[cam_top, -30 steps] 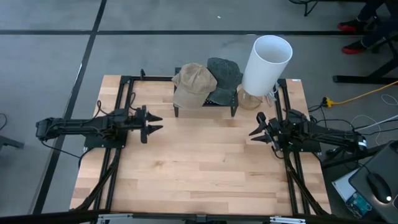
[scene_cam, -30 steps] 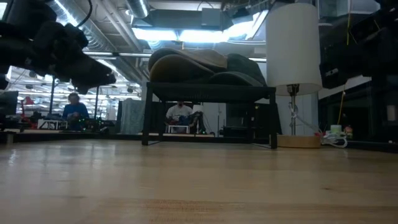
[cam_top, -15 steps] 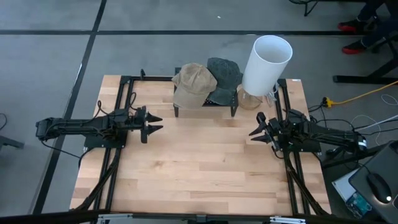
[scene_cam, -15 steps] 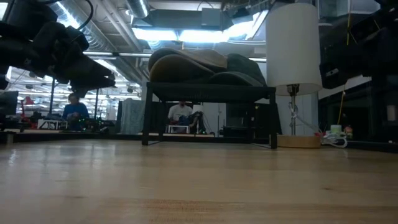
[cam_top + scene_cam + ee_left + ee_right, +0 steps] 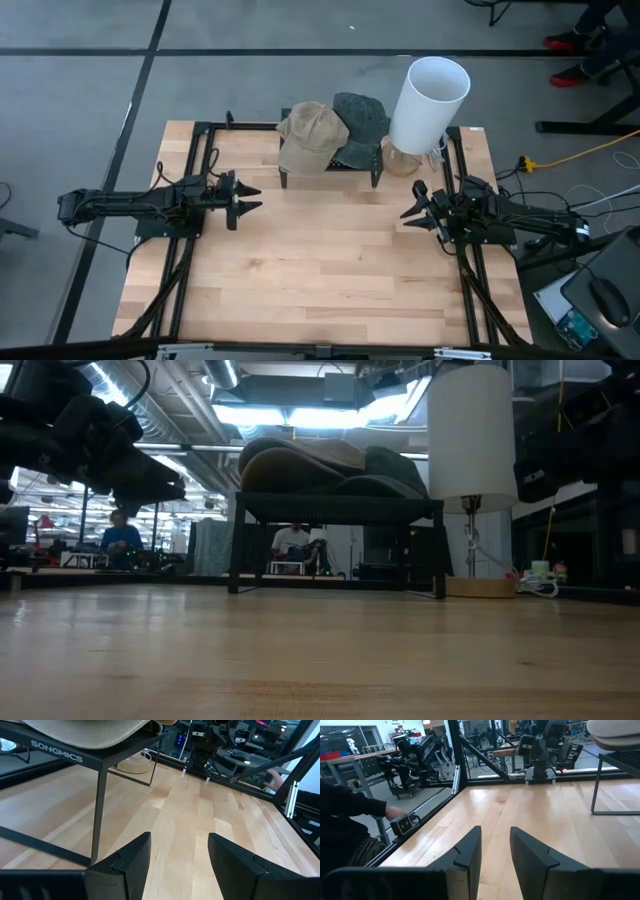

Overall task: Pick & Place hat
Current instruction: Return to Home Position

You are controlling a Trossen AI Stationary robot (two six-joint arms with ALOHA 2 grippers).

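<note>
Left gripper (image 5: 252, 198) at left side, fingers parted, empty. Right gripper (image 5: 411, 202) at right side, fingers parted, empty. Both level, pointing inward.

The middle of the bench (image 5: 320, 270) is bare wood from the near edge up to the shelf (image 5: 340, 508), so a gripper can pass there freely. The shelf stands at the far edge, with a brown cap (image 5: 310, 130) and a dark green cap (image 5: 362, 118) heaped on top. Under it, a low gap is open between the thin legs. The lamp (image 5: 430, 95) stands just right of the shelf and narrows that corner; whether its base touches the shelf leg, I cannot tell. Black frame rails (image 5: 197, 150) run along both sides. The left gripper (image 5: 255, 198) and right gripper (image 5: 408, 205) sit at opposite sides, well apart.
</note>
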